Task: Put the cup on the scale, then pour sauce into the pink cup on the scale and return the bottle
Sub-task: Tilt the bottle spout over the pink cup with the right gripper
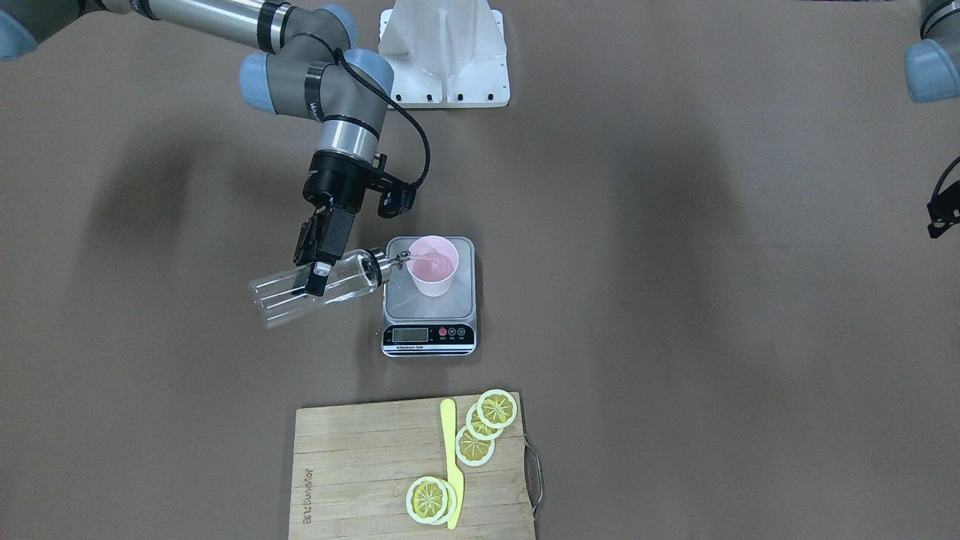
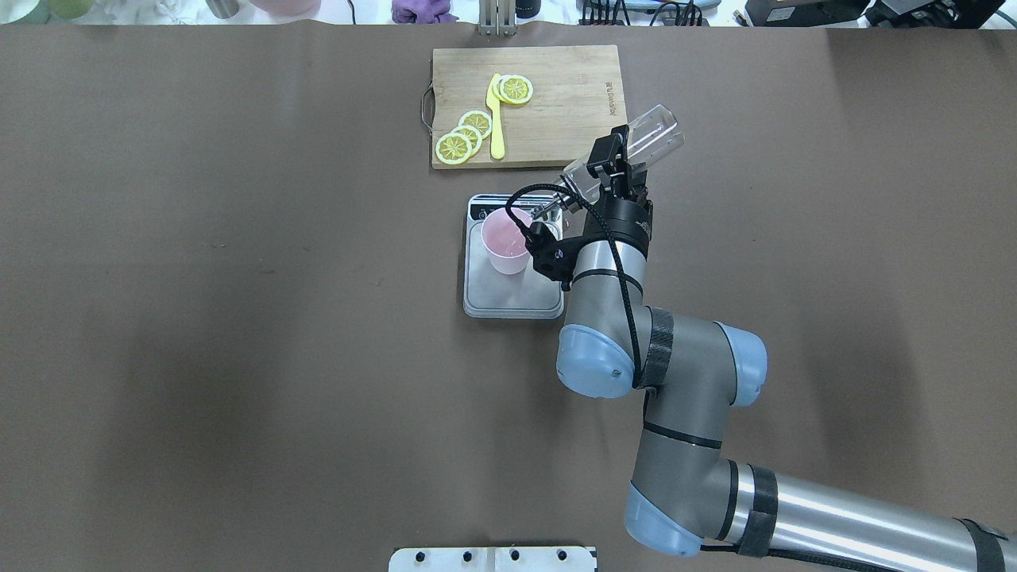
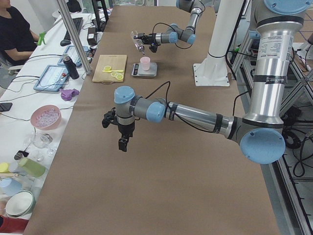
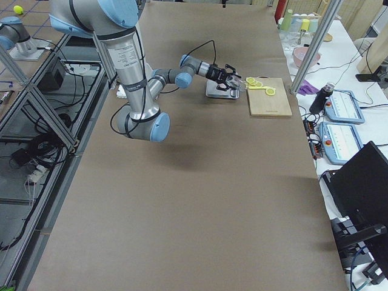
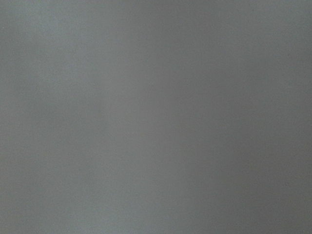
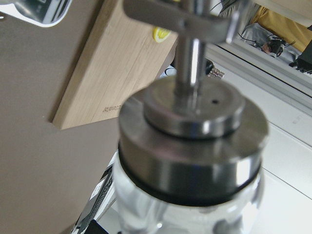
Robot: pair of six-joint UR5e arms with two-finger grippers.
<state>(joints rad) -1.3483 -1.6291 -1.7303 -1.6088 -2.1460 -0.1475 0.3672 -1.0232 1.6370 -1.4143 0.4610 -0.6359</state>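
Pouring looks to be the step in hand: the right gripper (image 1: 315,274) is clamped across the middle of the bottle (image 1: 352,279). The bottle is tipped nearly level, its spout (image 1: 397,259) over the rim of the cup (image 1: 433,268), which stands upright on the scale (image 1: 420,306). Next, the bottle likely needs righting without knocking the cup, then setting down on the table (image 1: 675,300). The left gripper (image 3: 122,142) hangs well apart, and its spread cannot be told.

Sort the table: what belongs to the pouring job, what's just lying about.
Job: pale pink plastic cup; steel-topped kitchen scale under it; clear glass bottle with metal pourer, held tilted by the right gripper.
Lying about: wooden cutting board, yellow plastic knife, lemon slices.
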